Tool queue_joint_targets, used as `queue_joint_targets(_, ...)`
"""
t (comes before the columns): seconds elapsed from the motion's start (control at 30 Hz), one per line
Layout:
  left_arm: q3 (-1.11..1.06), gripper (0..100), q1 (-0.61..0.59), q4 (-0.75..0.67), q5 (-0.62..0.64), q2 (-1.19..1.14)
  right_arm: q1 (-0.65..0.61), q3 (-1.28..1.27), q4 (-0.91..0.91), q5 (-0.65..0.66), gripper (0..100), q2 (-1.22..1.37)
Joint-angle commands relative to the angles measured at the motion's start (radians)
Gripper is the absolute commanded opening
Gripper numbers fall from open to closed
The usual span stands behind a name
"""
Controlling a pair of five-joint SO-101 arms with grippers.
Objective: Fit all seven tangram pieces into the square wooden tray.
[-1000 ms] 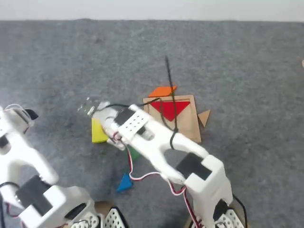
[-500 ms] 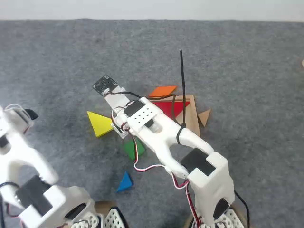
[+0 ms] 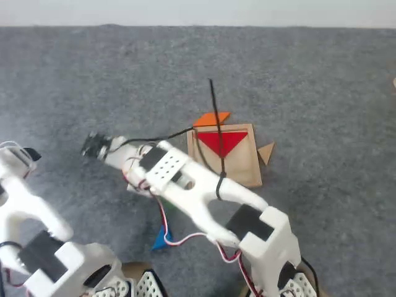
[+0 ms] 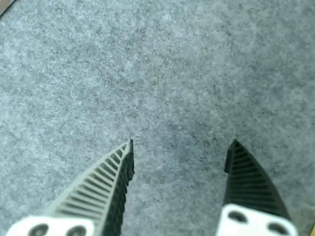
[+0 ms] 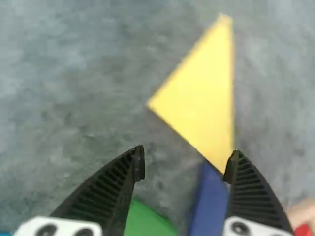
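High view. The square wooden tray (image 3: 242,172) lies right of centre on the grey carpeted table (image 3: 309,80). We see a red triangle (image 3: 221,142) seated in the tray's upper half; the lower half is bare wood. An orange piece (image 3: 210,119) lies just beyond the tray's upper edge, touching or nearly so. A small tan triangle (image 3: 266,153) lies just beside the tray's right edge. A blue triangle (image 3: 162,238) lies lower centre, well apart from the tray.

The right arm (image 3: 198,192) runs from lower right to centre left and covers the carpet left of the tray. Its black cable (image 3: 218,133) crosses over the red triangle and the tray.

Right wrist view. The right gripper (image 5: 186,152) is released, jaws spread, with nothing between them. A yellow triangle (image 5: 202,113) lies flat on the carpet just beyond the fingertips, its near corner beside one finger. A green piece (image 5: 147,221) and a dark blue shape (image 5: 209,201), which we cannot identify, lie under the jaws.

Left wrist view. The left gripper (image 4: 179,147) is released, jaws wide, over bare carpet.
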State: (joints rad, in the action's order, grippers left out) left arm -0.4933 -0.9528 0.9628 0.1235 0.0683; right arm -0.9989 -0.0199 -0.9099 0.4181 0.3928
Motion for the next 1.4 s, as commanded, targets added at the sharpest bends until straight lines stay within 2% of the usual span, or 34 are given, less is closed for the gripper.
queue_joint_targets(0.0, 0.027, 30, -0.009, 0.006, -0.011, 0.006, -0.018, 0.055, 0.001, 0.13, 27.3, -0.027)
queue_joint_targets(0.2, 0.025, 30, -0.009, 0.008, -0.011, 0.006, -0.015, 0.242, -0.004, 0.164, 27.3, 0.113)
queue_joint_targets(0.33, 0.024, 30, -0.009, 0.008, -0.011, 0.006, -0.013, 0.414, -0.127, 0.146, 27.5, 0.242)
queue_joint_targets(0.53, 0.013, 30, -0.003, 0.003, -0.011, 0.008, 0.001, 0.658, -0.291, 0.112, 37.0, 0.367)
queue_joint_targets(0.97, 0.01, 30, -0.003, 0.003, -0.011, 0.014, -0.015, 0.887, -0.404, 0.115, 30.7, 0.581)
queue_joint_targets(1.03, 0.01, 30, -0.003, 0.003, -0.011, 0.014, -0.015, 0.928, -0.426, 0.115, 26.1, 0.598)
queue_joint_targets(1.2, 0.01, 30, -0.003, 0.003, -0.011, 0.014, -0.01, 0.976, -0.45, 0.114, 3.6, 0.641)
queue_joint_targets(1.23, 0.01, 30, -0.003, 0.003, -0.011, 0.014, -0.01, 0.976, -0.455, 0.114, 1.6, 0.642)
queue_joint_targets(1.37, 0.01, 30, -0.003, 0.003, -0.011, 0.014, -0.01, 0.977, -0.478, 0.114, 4.4, 0.636)
